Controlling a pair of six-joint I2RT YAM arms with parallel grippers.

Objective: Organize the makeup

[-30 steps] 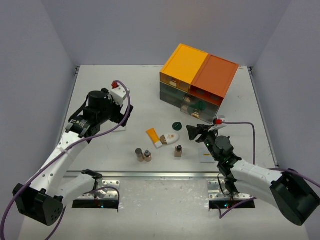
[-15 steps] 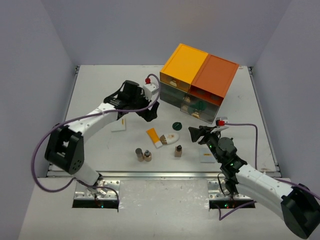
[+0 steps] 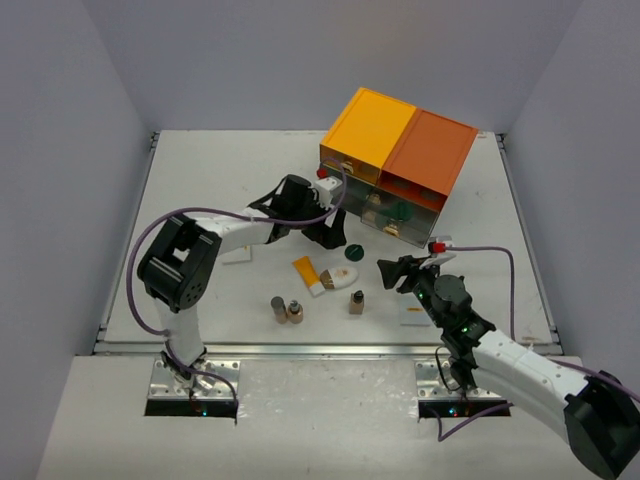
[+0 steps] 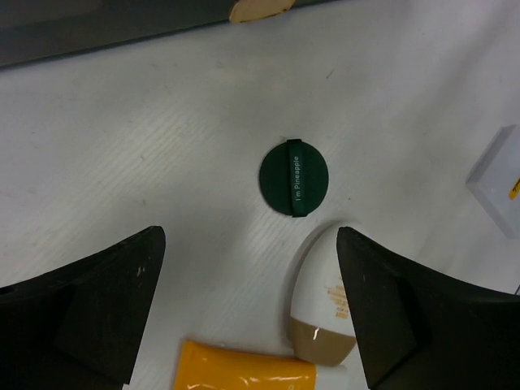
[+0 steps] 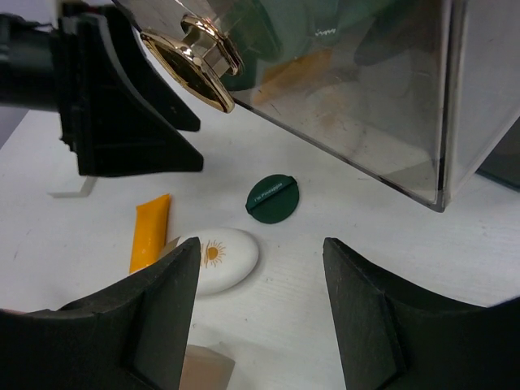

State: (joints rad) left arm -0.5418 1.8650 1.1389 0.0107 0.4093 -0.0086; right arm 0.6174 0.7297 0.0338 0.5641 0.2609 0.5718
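Swing rightward by left gripper [image 4: 250,260], now above dark green disc [image 4: 295,178], spread wide, empty. Barely any shift at right gripper [image 5: 260,264], partly open, holding nothing.

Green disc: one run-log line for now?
left gripper open, empty, facing green disc | right gripper open, empty | green disc flat on table, untouched

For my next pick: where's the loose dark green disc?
The dark green round disc lies just right of centre in the top view, between the orange-topped drawer chest and white oval piece.
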